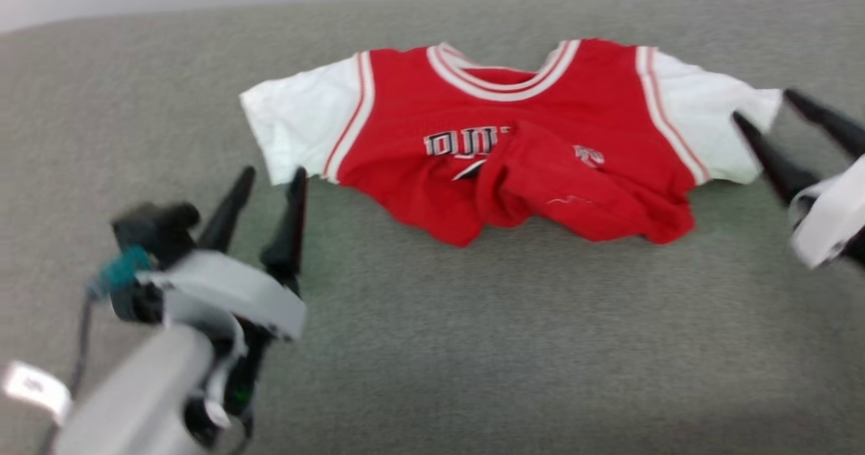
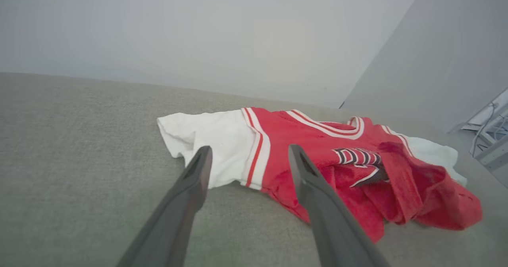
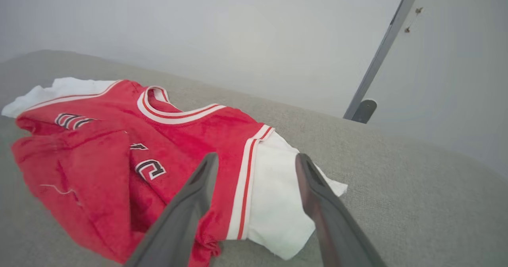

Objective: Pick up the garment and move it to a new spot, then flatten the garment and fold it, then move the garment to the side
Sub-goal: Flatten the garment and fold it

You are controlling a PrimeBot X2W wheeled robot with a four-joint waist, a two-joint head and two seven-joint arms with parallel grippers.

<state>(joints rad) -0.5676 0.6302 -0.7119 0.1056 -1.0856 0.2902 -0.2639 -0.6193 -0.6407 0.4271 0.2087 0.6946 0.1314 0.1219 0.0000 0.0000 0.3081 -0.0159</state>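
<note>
While both hands stand open and hold nothing, the jersey (image 1: 540,97) lies spread on the grey fabric surface (image 1: 473,340) between them, just ahead of their fingertips.

1. Left hand (image 1: 273,174): the two dark fingers are parted with nothing between them. In the head view the tips sit just short of the near edge of the white sleeve (image 1: 297,124) on that side. In the left wrist view the left hand (image 2: 249,150) points at the seam where this sleeve (image 2: 214,140) meets the red body of the jersey (image 2: 285,140).

2. Right hand (image 1: 763,105): the fingers are spread and empty. Their tips lie at the outer end of the other white sleeve (image 1: 703,117); they do not touch it. In the right wrist view the right hand (image 3: 257,156) frames the white-and-red stripe trim (image 3: 246,179) beside that sleeve (image 3: 278,203).

3. Jersey condition: the striped collar (image 1: 500,86) lies on the far side from both hands. The lower hem (image 1: 540,191), on the side nearer the hands, is bunched and turned up over part of the black-and-white lettering (image 1: 466,142). Both sleeves lie out flat.
</note>
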